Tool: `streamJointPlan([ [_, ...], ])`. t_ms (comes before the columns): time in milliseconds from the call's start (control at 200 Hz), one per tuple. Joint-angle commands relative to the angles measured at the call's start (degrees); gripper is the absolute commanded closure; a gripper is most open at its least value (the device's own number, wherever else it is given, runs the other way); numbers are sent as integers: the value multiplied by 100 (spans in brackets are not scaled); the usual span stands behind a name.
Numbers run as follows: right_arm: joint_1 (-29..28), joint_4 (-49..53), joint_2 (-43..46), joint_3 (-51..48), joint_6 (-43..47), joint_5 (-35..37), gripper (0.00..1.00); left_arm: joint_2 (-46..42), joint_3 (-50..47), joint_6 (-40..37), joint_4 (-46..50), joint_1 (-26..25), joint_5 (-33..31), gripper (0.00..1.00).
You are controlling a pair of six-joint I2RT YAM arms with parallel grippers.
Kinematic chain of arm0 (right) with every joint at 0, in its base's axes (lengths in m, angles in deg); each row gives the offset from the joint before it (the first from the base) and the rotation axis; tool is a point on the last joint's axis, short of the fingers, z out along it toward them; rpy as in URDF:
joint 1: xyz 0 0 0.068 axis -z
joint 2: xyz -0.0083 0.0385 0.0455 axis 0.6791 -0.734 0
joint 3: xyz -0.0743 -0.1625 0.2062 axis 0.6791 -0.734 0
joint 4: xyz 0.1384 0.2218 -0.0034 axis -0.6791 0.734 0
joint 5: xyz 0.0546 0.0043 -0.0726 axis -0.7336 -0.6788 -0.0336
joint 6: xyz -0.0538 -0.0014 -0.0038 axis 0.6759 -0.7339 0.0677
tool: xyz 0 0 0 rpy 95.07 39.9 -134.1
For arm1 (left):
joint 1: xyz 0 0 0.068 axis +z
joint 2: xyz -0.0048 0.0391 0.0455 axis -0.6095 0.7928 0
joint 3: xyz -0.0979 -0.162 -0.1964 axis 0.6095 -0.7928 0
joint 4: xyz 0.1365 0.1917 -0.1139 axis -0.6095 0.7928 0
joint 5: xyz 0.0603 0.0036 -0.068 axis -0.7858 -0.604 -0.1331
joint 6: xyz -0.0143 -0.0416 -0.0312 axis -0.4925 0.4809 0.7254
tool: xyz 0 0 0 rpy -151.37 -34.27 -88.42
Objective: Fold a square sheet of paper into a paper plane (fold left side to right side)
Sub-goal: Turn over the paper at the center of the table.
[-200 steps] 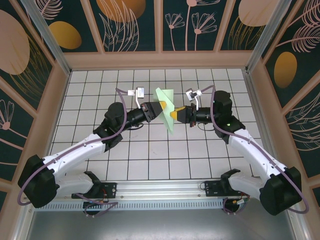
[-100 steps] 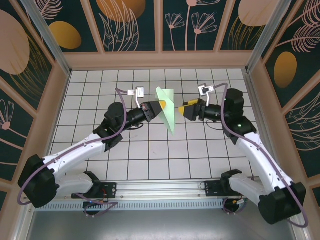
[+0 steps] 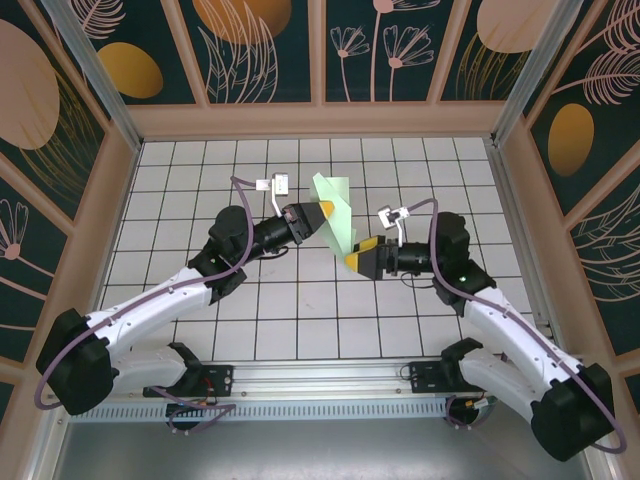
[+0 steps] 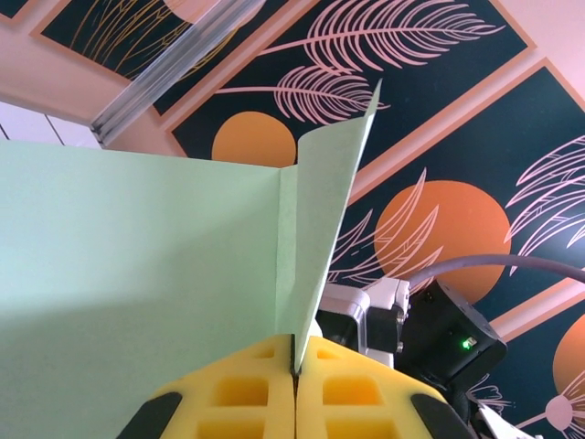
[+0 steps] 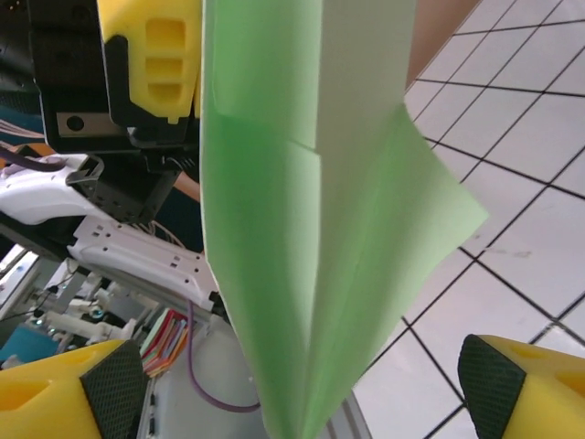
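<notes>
The pale mint-green paper plane [image 3: 336,218] hangs in the air over the middle of the table, a slim folded dart with its point toward the near side. My left gripper [image 3: 324,213] is shut on its left edge; in the left wrist view the yellow pads [image 4: 247,393] pinch the folded paper [image 4: 137,274] at the crease. My right gripper [image 3: 351,263] is open at the dart's lower tip. In the right wrist view the green paper [image 5: 292,229] hangs between its spread fingers [image 5: 521,384] without touching either.
White grid tiles [image 3: 300,310] cover the table under both arms. Wooden walls with dark floral panels [image 3: 265,40] close in the back and sides. A metal rail [image 3: 330,385] runs along the near edge by the arm bases.
My right gripper left the paper's right side, drew back to the right, then swung down and left to the dart's lower tip, open. The left gripper kept its hold, and the paper stayed put.
</notes>
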Motion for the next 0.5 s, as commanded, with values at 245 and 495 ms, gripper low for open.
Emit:
streamJointPlan([
  [245,-231,-1028,-193,14,-442,-196,37,45,-106,247,-575,-52,79,92],
  [495,-231,-596,-185,145,-138,-41,67,49,-147,250,-570,-61,60,91],
])
